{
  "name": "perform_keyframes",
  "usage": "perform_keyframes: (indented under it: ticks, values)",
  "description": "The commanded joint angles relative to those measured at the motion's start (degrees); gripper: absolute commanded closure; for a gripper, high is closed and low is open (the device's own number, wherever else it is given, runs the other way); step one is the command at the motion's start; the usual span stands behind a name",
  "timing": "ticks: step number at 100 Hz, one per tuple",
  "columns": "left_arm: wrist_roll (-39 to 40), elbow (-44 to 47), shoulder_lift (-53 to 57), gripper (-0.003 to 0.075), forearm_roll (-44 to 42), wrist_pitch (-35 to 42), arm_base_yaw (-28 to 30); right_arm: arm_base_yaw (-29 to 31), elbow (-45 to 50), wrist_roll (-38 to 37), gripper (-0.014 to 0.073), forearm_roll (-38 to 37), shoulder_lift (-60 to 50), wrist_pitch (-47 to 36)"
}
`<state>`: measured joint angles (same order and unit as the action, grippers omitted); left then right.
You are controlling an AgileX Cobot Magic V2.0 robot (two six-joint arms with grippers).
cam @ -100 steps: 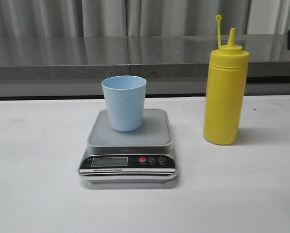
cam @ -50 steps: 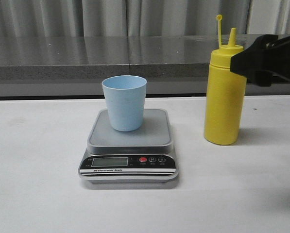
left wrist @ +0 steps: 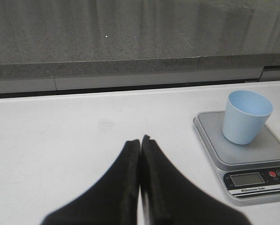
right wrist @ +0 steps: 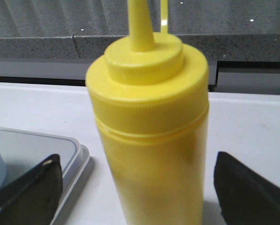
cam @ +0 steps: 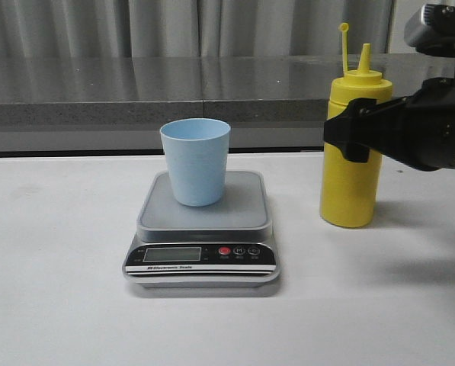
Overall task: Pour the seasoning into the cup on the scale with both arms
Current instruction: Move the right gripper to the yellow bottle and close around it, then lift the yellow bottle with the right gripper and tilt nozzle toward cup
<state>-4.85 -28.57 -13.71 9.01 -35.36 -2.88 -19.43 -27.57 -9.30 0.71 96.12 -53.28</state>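
— Bench (cam: 52, 305): what stands on it?

— White bench, me facing it. The scale (cam: 202, 229) sits mid-bench, display toward me, the pale blue cup (cam: 195, 161) upright on its grey platform. The yellow seasoning bottle (cam: 350, 183) stands upright on the bench to the right of the scale, apart from it, cap strap sticking up beside the nozzle.

— Right pincer (right wrist: 140, 185)?

— Spread wide, one finger either side of the bottle's body, gaps showing on both sides in the wrist view. Nothing gripped.

— Left pincer (left wrist: 140, 143)?

— Fingers pressed together, nothing between them, over bare bench left of the scale.
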Motion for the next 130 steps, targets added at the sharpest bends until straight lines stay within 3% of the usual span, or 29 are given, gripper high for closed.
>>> perform_keyframes:
  ticks: [1, 86, 98, 122, 130]
  values:
    - [0.6, -1.5, -0.6, 0.0741, 0.5, 4.2, 0.2, 0.1, -2.9, -0.2, -0.0052, -0.7, 0.1, -4.9]
    - [0.6, -1.5, -0.6, 0.0741, 0.5, 4.2, 0.2, 2.7, -12.8, -0.2, -0.0036, 0.3, 9.7, -5.8]
    - [0.6, -1.5, -0.6, 0.0741, 0.5, 4.2, 0.2, 3.0, -13.0, -0.2, 0.0120, 0.2, 9.8, -5.7]
    - [0.6, -1.5, -0.6, 0.0741, 0.5, 4.2, 0.2, 3.0, -13.0, -0.1, 0.0666, -1.2, 9.7, -5.7]
    - [0.6, -1.5, -0.6, 0.0741, 0.5, 4.2, 0.2, 3.0, -13.0, 0.9, 0.0652, -2.0, 9.5, -5.7]
